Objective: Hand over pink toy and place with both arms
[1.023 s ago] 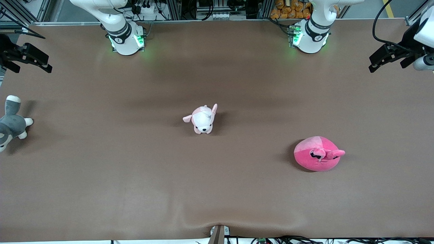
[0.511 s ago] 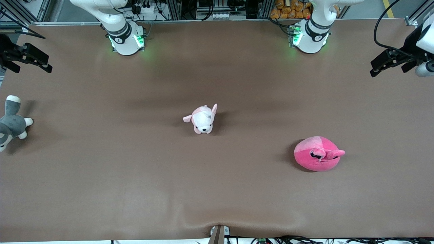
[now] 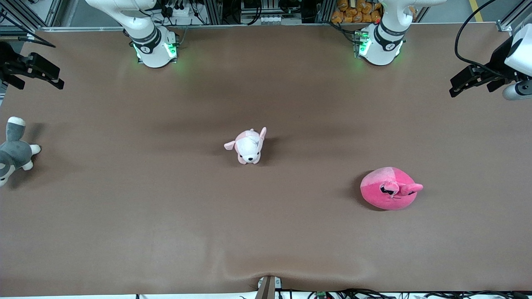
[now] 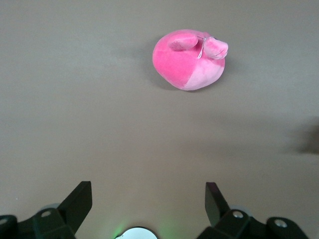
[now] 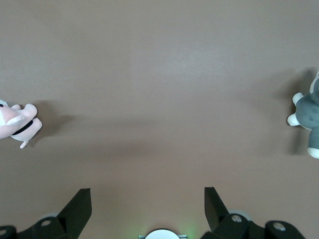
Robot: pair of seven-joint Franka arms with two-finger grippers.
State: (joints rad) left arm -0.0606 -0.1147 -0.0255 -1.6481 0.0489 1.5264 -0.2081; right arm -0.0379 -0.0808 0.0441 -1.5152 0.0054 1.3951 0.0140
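The pink toy (image 3: 389, 189) is a round hot-pink plush with a paler patch. It lies on the brown table toward the left arm's end, near the front camera. It also shows in the left wrist view (image 4: 188, 60). My left gripper (image 3: 461, 85) is open and empty, up in the air over the table's edge at the left arm's end, well apart from the toy; its jaws (image 4: 148, 199) stand wide. My right gripper (image 3: 50, 79) is open and empty over the table's edge at the right arm's end, and its jaws (image 5: 147, 199) stand wide.
A small pale pink-and-white puppy plush (image 3: 248, 146) lies at the table's middle, also in the right wrist view (image 5: 15, 123). A grey-and-white plush animal (image 3: 13, 151) lies at the right arm's end, also in the right wrist view (image 5: 306, 119).
My left gripper has shifted slightly at the table's edge at its end. The right arm and all toys have not moved.
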